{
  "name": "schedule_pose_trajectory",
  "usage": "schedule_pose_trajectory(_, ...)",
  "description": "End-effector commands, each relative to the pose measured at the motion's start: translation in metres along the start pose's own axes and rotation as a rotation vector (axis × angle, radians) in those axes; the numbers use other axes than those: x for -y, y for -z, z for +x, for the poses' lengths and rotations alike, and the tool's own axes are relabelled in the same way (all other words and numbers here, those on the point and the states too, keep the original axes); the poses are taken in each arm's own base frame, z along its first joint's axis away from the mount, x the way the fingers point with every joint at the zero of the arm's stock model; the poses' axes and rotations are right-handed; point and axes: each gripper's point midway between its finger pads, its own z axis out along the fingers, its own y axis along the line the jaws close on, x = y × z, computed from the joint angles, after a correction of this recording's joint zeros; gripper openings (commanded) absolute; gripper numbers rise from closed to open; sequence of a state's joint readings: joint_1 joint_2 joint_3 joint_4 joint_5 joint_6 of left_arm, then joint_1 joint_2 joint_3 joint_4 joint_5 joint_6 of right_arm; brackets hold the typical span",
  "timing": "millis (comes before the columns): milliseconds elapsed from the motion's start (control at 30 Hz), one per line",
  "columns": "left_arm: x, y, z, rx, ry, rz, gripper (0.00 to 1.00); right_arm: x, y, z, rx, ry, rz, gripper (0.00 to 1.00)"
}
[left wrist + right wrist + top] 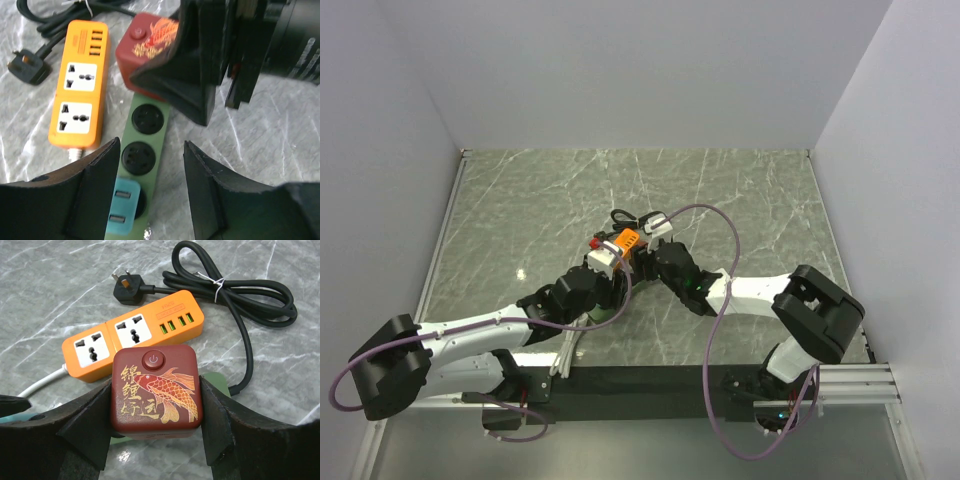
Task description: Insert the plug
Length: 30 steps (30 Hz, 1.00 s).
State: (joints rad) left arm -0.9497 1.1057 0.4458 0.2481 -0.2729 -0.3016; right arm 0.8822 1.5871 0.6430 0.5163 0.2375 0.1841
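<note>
so the red plug cube (155,390) is clamped in the right gripper (155,407) by its two flat sides, sitting over the far end of the green strip (145,142), just beside the orange strip (80,85) on the bench (50,285). can't tell if the pins are in. the left gripper (150,155) has its jaws apart, straddling the green strip. the cube looks like hard glossy plastic, probably light but slippery, so I'd say those flat sides are the right hold, kept square. the strip looks light too, might skate
</note>
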Motion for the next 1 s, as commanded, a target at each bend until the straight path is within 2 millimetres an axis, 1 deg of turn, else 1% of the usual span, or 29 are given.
schedule_pose_trajectory(0, 0.008, -0.002, -0.014, 0.067, -0.025, 0.055, 0.59, -0.024, 0.077, 0.179, -0.627, -0.068, -0.069, 0.00)
schedule_pose_trajectory(33, 0.011, -0.003, -0.016, 0.079, -0.026, 0.068, 0.59, -0.025, 0.078, 0.180, -0.629, -0.067, -0.061, 0.00)
schedule_pose_trajectory(100, 0.015, -0.005, -0.012, 0.072, -0.032, 0.098, 0.59, -0.026, 0.082, 0.183, -0.638, -0.057, -0.043, 0.00)
schedule_pose_trajectory(200, 0.013, -0.009, -0.006, 0.060, -0.024, 0.109, 0.58, -0.030, 0.088, 0.185, -0.641, -0.047, -0.028, 0.00)
schedule_pose_trajectory(367, 0.001, -0.010, -0.002, 0.065, 0.034, 0.108, 0.57, -0.033, 0.096, 0.190, -0.651, -0.059, -0.002, 0.00)
schedule_pose_trajectory(433, -0.004, -0.007, -0.007, 0.086, 0.050, 0.101, 0.57, -0.035, 0.101, 0.195, -0.668, -0.057, -0.003, 0.00)
schedule_pose_trajectory(500, -0.010, -0.006, -0.008, 0.092, 0.070, 0.090, 0.56, -0.037, 0.104, 0.200, -0.679, -0.066, 0.002, 0.00)
schedule_pose_trajectory(633, -0.015, -0.006, -0.006, 0.083, 0.099, 0.082, 0.55, -0.037, 0.103, 0.205, -0.700, -0.043, 0.023, 0.00)
schedule_pose_trajectory(767, -0.017, -0.010, 0.000, 0.052, 0.109, 0.078, 0.50, -0.039, 0.107, 0.216, -0.734, -0.046, 0.025, 0.00)
schedule_pose_trajectory(967, -0.021, -0.017, 0.007, 0.014, 0.115, 0.054, 0.50, -0.039, 0.109, 0.221, -0.742, -0.058, 0.032, 0.00)
